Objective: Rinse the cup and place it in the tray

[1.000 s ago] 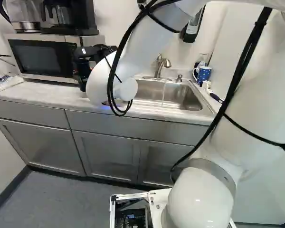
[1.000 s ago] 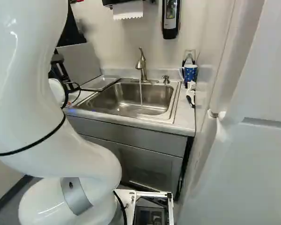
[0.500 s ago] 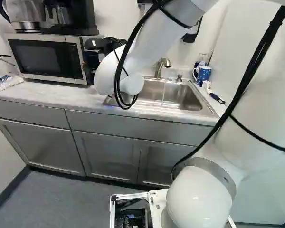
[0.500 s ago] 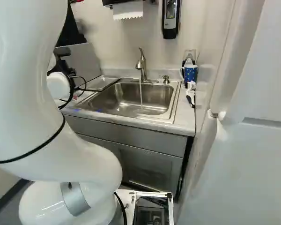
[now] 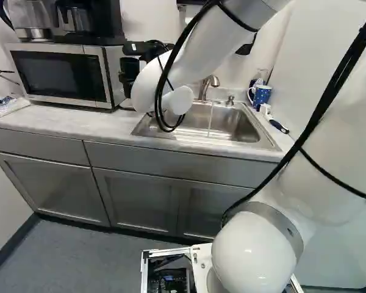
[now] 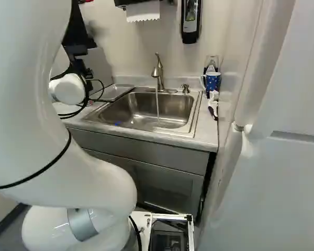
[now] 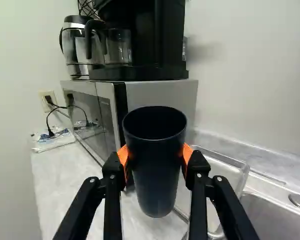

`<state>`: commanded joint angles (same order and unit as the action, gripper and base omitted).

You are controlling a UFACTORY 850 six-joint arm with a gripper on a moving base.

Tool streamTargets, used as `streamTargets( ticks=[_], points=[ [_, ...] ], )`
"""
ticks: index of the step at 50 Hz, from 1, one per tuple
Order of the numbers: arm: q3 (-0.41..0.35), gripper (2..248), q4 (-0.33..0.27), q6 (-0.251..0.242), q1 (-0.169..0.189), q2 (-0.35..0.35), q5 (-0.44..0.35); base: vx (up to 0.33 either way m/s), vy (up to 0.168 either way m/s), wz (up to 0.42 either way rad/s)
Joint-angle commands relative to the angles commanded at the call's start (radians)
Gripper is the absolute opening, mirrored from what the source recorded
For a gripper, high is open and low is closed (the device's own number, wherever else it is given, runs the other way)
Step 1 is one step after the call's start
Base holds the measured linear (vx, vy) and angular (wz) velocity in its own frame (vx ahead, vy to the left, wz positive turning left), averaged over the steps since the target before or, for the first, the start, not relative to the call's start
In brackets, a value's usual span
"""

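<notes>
Beside the microwave in the left base view is my black gripper [image 5: 138, 51], partly behind the arm. In the wrist view the gripper [image 7: 155, 156] has its orange pads pressed on both sides of a dark cup [image 7: 155, 182]. The cup is upright, its open rim facing up, and hangs above the counter. A shallow see-through tray [image 7: 244, 175] lies beyond and beside the cup, partly hidden by it; in the right base view the tray [image 6: 126, 89] rests left of the sink basin. Water runs from the faucet [image 6: 158, 73] into the sink [image 6: 170, 107].
A microwave [image 5: 61, 74] with a coffee maker [image 7: 140, 40] on top stands close to the cup. At the sink's right are a blue mug [image 6: 213, 81] and a brush [image 6: 213, 104]. A soap dispenser [image 6: 190, 23] hangs on the wall.
The arm has swung rightward and slightly up in the left base view, carrying the gripper and cup past the microwave's side toward the sink. The base has stayed put.
</notes>
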<state>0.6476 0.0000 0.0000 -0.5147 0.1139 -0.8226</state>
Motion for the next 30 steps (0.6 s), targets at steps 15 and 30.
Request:
streamTargets(
  ticks=[15,30],
  points=[
    [-0.009,122,0.000,0.000,0.050,0.009,0.000,0.000,0.000,0.000],
    [-0.017,122,0.000,0.000,0.101,0.018,0.000,0.000,0.000,0.000]
  ],
)
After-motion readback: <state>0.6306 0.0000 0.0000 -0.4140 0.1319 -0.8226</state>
